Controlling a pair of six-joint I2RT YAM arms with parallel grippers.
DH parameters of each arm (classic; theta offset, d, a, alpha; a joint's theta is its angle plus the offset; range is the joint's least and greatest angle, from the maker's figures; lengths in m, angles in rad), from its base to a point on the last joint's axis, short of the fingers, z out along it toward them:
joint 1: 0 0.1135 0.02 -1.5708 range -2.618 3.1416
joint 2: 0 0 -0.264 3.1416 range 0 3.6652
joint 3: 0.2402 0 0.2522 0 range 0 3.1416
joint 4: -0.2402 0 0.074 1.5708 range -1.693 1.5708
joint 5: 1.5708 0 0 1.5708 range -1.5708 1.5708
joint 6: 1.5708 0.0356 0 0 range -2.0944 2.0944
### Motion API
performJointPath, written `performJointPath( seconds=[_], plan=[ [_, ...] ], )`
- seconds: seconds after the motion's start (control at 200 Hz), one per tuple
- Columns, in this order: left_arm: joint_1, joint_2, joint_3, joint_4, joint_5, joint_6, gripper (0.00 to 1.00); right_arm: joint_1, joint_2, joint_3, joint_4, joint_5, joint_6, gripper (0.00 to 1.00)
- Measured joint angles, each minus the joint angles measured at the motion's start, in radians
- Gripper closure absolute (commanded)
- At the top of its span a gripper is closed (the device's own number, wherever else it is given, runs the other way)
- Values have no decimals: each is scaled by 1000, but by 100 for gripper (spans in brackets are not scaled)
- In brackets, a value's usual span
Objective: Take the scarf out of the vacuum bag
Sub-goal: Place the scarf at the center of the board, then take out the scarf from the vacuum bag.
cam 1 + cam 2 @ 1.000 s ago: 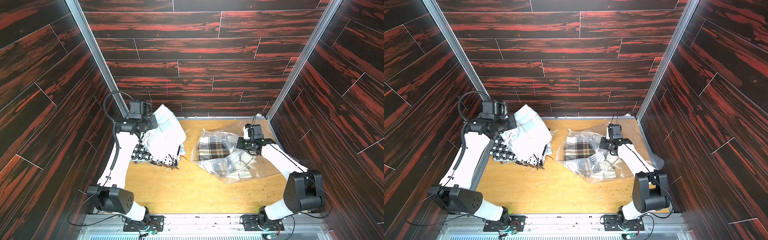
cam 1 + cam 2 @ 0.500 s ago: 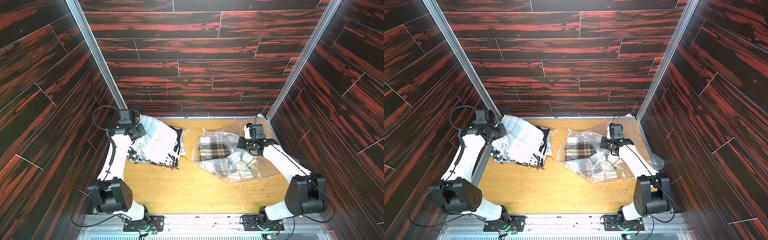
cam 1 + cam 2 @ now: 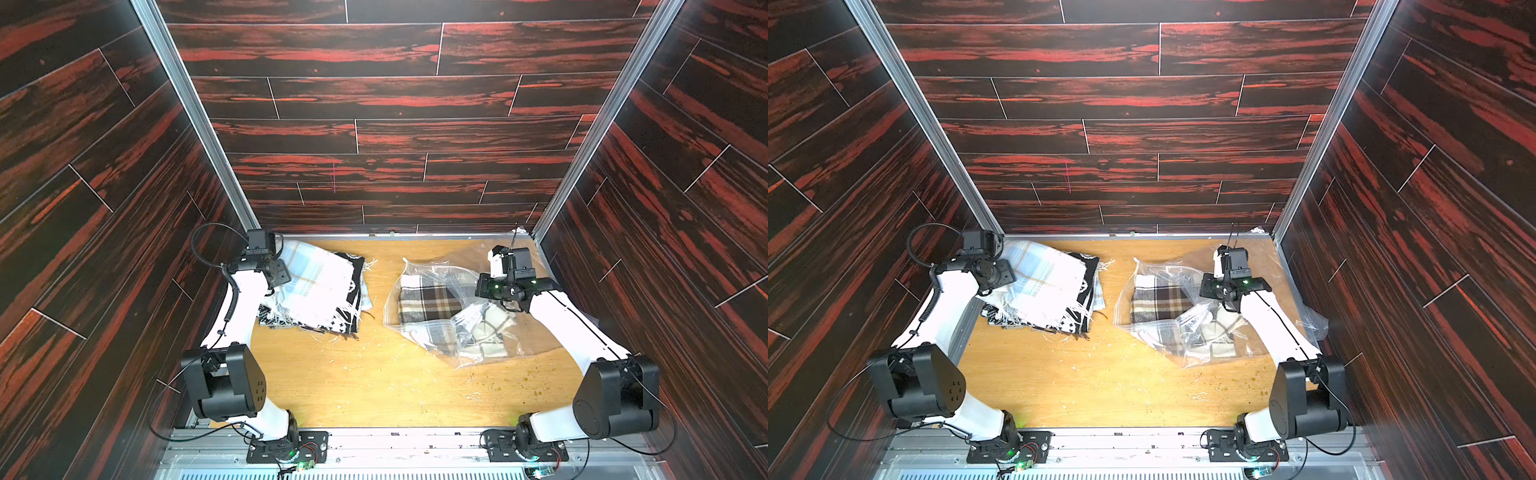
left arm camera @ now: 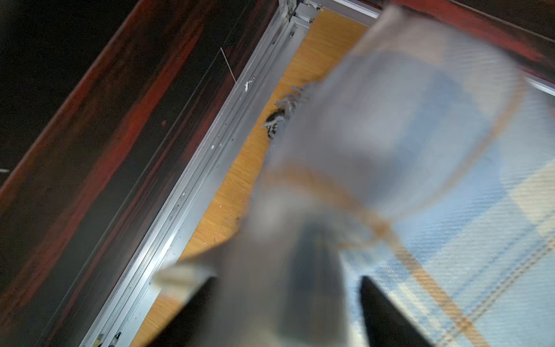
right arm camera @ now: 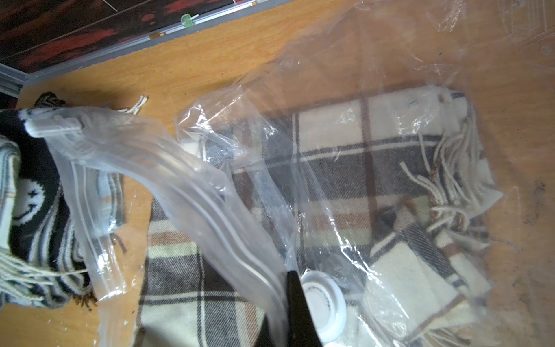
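Wooden table (image 3: pixel 374 386) with the crumpled bag (image 3: pixel 457 345) on its right half, a brown plaid scarf (image 3: pixel 424 303) inside it. At left lies a stack (image 3: pixel 324 291) of loose scarves. Over the stack, the left pincer (image 4: pixel 288 279) stands with jaws apart, blurred pale cloth between them. The right pincer (image 5: pixel 285 300) is clamped on the bag's zip edge, beside the white valve (image 5: pixel 322 303).
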Motion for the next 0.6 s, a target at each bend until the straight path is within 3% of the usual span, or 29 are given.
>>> performJointPath(
  seconds=[0.225,0.341,0.461,0.601],
  plan=[
    [0,-2,0,25,50,-14,0,0,-5,2,-10,-27,-10,100],
    [0,-32,-26,85,184,-39,0,0,-18,2,-10,-63,-13,100],
    [-15,-127,-151,225,349,-115,0,0,-21,4,-10,-103,-18,100],
    [-137,-217,-292,362,457,-197,0,5,-21,6,-11,-169,-27,100]
  ],
)
